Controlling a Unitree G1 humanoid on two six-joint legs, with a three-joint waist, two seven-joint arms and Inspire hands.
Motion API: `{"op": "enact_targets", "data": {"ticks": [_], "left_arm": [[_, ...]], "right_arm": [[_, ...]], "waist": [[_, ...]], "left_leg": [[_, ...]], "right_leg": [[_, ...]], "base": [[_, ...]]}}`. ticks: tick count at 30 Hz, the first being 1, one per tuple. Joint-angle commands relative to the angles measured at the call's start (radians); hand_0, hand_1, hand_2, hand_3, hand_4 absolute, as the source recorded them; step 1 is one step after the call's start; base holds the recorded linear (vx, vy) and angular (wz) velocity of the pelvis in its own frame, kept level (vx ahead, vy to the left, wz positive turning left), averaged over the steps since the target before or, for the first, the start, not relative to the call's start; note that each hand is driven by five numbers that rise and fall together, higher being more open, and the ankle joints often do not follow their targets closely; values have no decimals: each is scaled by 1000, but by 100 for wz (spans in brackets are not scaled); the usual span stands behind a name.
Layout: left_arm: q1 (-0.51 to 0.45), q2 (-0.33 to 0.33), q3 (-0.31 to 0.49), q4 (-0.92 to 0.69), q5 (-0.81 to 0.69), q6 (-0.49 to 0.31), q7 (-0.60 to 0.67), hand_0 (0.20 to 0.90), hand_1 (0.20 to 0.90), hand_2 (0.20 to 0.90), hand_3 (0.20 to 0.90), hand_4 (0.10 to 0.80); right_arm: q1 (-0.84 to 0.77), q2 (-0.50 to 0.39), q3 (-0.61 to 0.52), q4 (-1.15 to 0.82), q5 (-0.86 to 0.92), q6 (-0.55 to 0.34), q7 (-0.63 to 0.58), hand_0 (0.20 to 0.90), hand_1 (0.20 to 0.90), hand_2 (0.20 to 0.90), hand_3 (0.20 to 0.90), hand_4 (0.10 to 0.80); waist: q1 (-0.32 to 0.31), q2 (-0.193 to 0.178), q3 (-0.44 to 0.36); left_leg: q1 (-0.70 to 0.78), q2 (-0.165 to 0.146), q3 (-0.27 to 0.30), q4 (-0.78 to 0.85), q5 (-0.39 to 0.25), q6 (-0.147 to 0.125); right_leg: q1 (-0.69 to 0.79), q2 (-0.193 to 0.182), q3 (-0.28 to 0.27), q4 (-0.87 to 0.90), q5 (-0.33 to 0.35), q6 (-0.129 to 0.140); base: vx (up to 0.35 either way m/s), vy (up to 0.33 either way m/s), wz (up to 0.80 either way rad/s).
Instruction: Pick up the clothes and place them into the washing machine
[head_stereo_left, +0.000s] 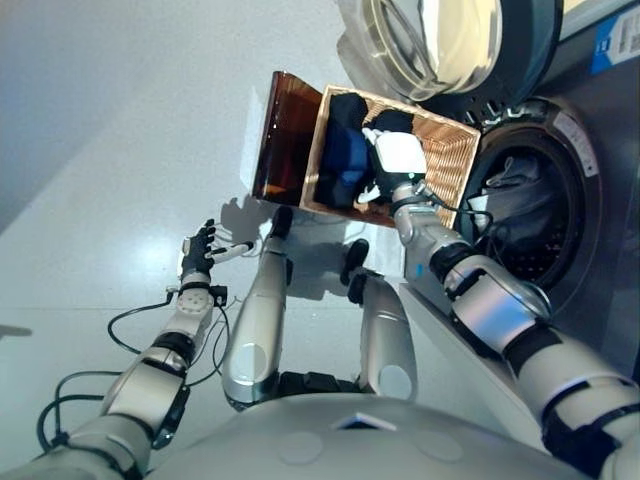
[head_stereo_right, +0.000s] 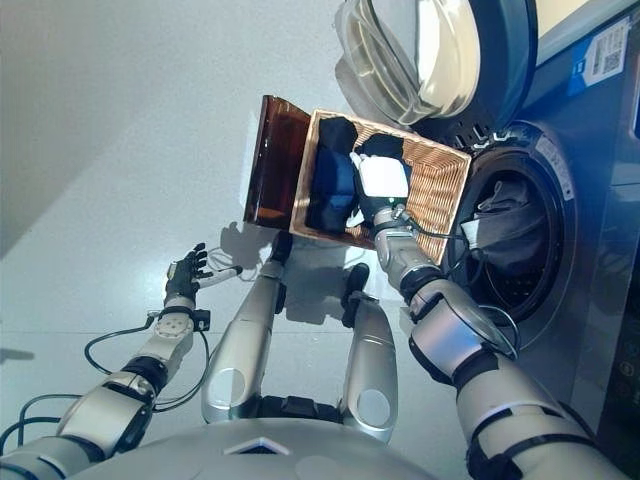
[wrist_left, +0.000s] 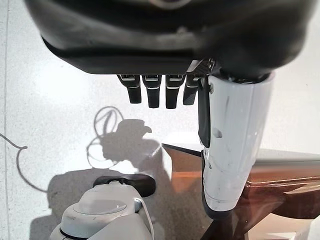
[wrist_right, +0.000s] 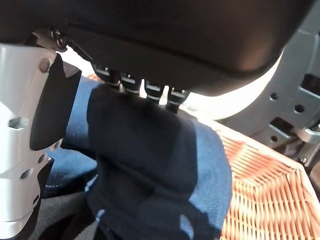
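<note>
A wicker basket (head_stereo_left: 452, 165) stands on the floor by the washing machine's open drum (head_stereo_left: 535, 230). Blue and black clothes (head_stereo_left: 345, 160) lie piled in it. My right hand (head_stereo_left: 400, 152) reaches down into the basket, right on the pile. In the right wrist view a bunched dark blue cloth (wrist_right: 150, 170) rises between the white-covered thumb (wrist_right: 20, 130) and the fingers (wrist_right: 145, 90), which look straight and touch it. My left hand (head_stereo_left: 198, 250) hangs open over the bare floor, holding nothing; its fingers (wrist_left: 150, 92) are relaxed.
The round machine door (head_stereo_left: 430, 40) is swung wide open beyond the basket. A grey garment (head_stereo_left: 515, 185) lies inside the drum. A brown glossy panel (head_stereo_left: 280, 135) leans against the basket's left side. Pale floor stretches to the left.
</note>
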Motion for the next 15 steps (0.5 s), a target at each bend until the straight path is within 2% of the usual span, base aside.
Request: {"op": "enact_targets", "data": {"ticks": [1, 12, 13, 14, 15], "left_arm": [[4, 15, 2, -26, 9, -45, 29, 900, 900, 900, 900, 800], [13, 22, -8, -55, 0, -45, 22, 900, 900, 900, 900, 800], [13, 22, -9, -53, 2, -44, 22, 900, 900, 900, 900, 800], [13, 22, -9, -53, 2, -44, 22, 900, 900, 900, 900, 800], [10, 20, -10, -51, 3, -44, 23, 900, 900, 900, 900, 800]], "right_arm": [[-57, -80, -31, 13, 28, 18, -48, 900, 900, 900, 900, 800], [-98, -124, -42, 54, 37, 36, -57, 900, 900, 900, 900, 800], [-104, -126, -39, 60, 33, 39, -57, 763, 763, 763, 763, 702], [-104, -126, -39, 60, 33, 39, -57, 661, 661, 661, 661, 629], [-104, -125, -43, 66, 34, 39, -60, 472, 472, 472, 472, 494]], "waist": [[10, 39, -11], [20, 52, -8], [22, 52, -8], [22, 52, -8], [23, 54, -8]], "left_leg": [[-31, -40, 24, 68, -74, -7], [-36, -45, 23, 59, -68, -6], [-36, -47, 23, 59, -68, -6], [-36, -47, 23, 59, -68, -6], [-38, -47, 23, 59, -67, -6]], "right_leg": [[0, 8, 7, -83, 96, -16], [-4, 4, 5, -86, 97, -17], [-4, 4, 4, -84, 94, -18], [-4, 4, 4, -84, 94, -18], [-5, 3, 4, -83, 94, -19]], "base": [[0, 0, 0], [4, -1, 2], [9, -8, 6], [15, -8, 9], [6, 0, 8]]}}
